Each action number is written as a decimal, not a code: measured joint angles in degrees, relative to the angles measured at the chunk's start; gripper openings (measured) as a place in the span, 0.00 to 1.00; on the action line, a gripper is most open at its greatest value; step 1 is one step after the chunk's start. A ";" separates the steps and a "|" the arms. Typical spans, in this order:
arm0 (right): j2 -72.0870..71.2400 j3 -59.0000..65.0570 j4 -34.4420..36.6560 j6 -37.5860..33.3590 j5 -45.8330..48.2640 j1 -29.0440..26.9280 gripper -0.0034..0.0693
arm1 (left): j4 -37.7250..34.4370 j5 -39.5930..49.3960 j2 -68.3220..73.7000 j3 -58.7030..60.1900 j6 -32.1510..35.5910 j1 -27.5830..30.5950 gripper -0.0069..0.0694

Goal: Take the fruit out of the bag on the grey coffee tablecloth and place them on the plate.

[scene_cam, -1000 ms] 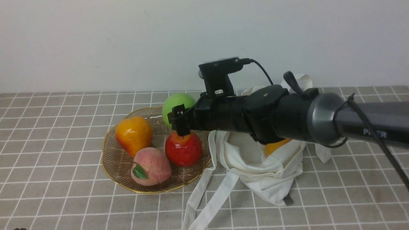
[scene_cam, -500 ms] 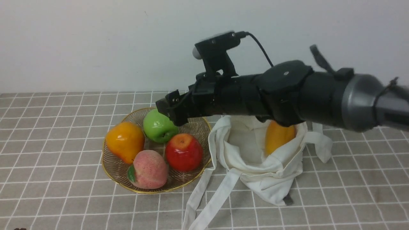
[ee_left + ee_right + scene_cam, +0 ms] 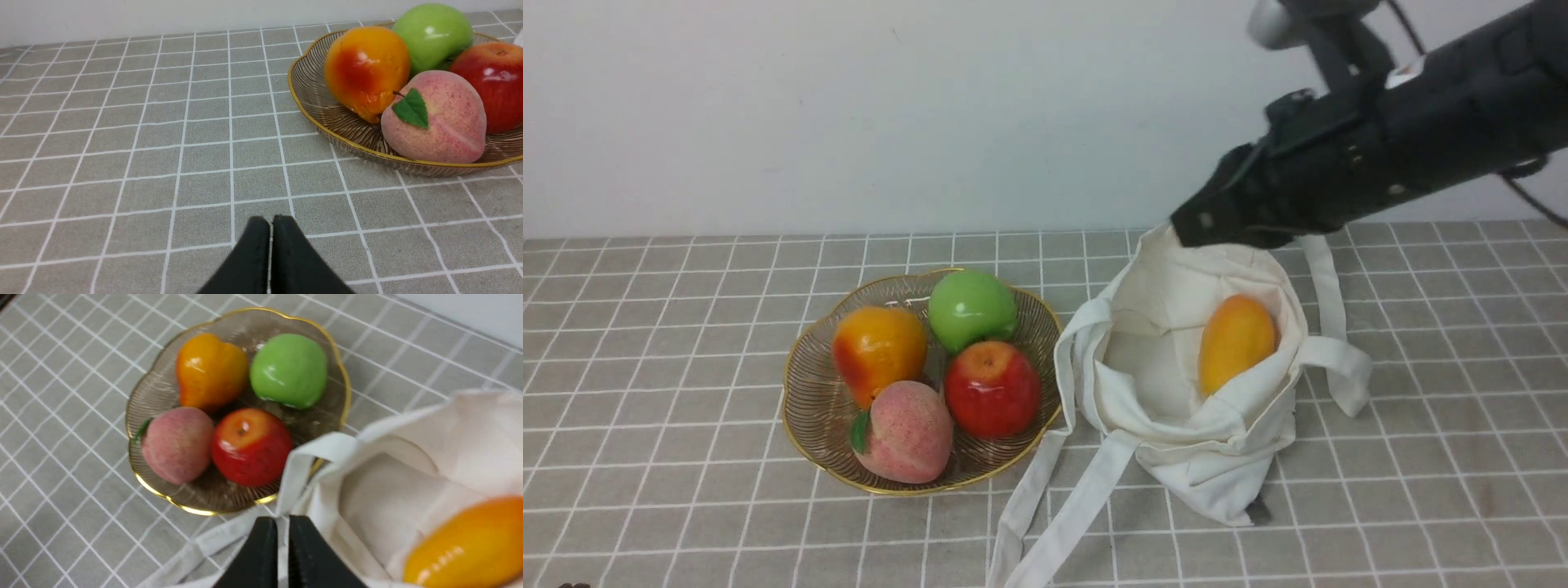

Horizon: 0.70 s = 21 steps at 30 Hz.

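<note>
Overhead, right claw (image 3: 1196, 227) — above bag (image 3: 1213, 457) rim.

The setting reads as a robotics test bench in a plain workroom or lab, dressed up to mimic a home. The worktop (image 3: 1462, 523) is covered, across all that shows, by a grey-brown cloth with thin white grid lines (image 3: 686, 506) and backs straight onto a plain white wall (image 3: 849, 106). A bulky black robot arm (image 3: 1421, 122) reaches in over it. The props are few and tidily staged. A ribbed brownish glass dish with a scalloped gold rim (image 3: 810, 412) holds a shiny red apple (image 3: 991, 388) and a glossy round green apple (image 3: 972, 309), both with a moulded, plastic-looking sheen. A soft off-white canvas tote (image 3: 1217, 465) lies just beside it.
</note>
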 joint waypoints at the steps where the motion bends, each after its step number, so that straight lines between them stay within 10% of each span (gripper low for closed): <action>1: -1.14 0.27 -0.28 0.51 1.69 -1.16 0.06 | 0.00 0.00 0.00 0.00 0.00 0.00 0.08; 11: -24.89 21.69 -0.86 1.41 0.24 -5.61 0.03 | 0.00 0.00 0.00 0.00 0.00 0.00 0.08; 21: -58.22 53.27 1.66 -6.32 -24.83 -5.68 0.03 | 0.00 0.00 0.00 0.00 0.00 0.00 0.08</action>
